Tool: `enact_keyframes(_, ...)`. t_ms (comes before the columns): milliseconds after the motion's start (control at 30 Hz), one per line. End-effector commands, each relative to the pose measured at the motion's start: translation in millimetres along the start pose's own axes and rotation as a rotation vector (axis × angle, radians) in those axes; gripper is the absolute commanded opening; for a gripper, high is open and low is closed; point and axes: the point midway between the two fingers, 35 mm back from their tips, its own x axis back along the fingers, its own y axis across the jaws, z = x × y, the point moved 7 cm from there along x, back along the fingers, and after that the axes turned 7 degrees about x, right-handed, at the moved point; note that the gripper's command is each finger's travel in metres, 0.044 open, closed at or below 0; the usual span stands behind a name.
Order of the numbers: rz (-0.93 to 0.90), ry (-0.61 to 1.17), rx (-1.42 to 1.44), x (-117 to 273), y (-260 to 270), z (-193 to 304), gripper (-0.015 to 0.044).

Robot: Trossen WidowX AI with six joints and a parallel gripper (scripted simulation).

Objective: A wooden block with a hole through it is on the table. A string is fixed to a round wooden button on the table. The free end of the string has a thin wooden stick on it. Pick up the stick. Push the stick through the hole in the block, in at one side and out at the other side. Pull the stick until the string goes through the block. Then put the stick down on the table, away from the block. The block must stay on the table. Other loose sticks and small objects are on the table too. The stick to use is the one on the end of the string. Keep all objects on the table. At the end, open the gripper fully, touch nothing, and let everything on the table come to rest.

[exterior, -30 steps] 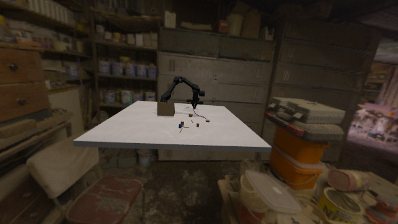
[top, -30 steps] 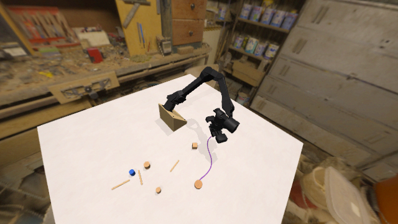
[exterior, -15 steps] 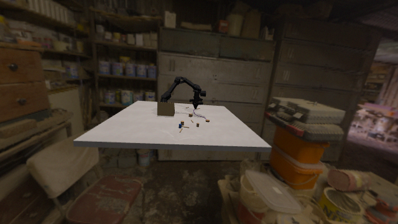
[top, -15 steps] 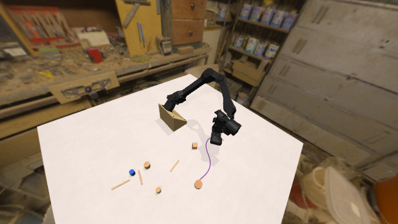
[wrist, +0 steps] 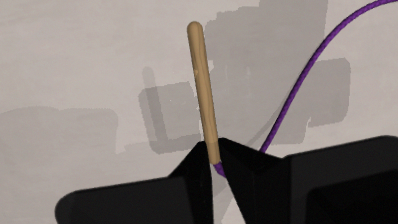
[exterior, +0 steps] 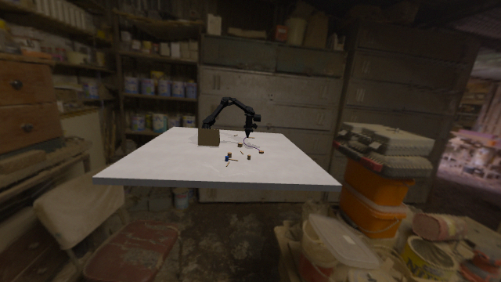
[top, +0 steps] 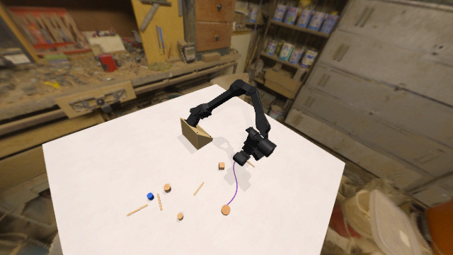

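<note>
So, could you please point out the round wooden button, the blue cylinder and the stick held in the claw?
round wooden button (top: pixel 226 210) (exterior: pixel 261 152): top and exterior views, its upper face.
blue cylinder (top: pixel 150 196) (exterior: pixel 226 158): top and exterior views, its side.
stick (top: pixel 250 164) (wrist: pixel 202 85): top and wrist views, its shaft.
</note>
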Motion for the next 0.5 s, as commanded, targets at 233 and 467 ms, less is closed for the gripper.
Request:
enact_keyframes(233,0.004,-0.005,-0.411,1,-7,-10,0.0)
enact_keyframes(467,0.003,-0.006,-0.662,1,-12,-15,0.0)
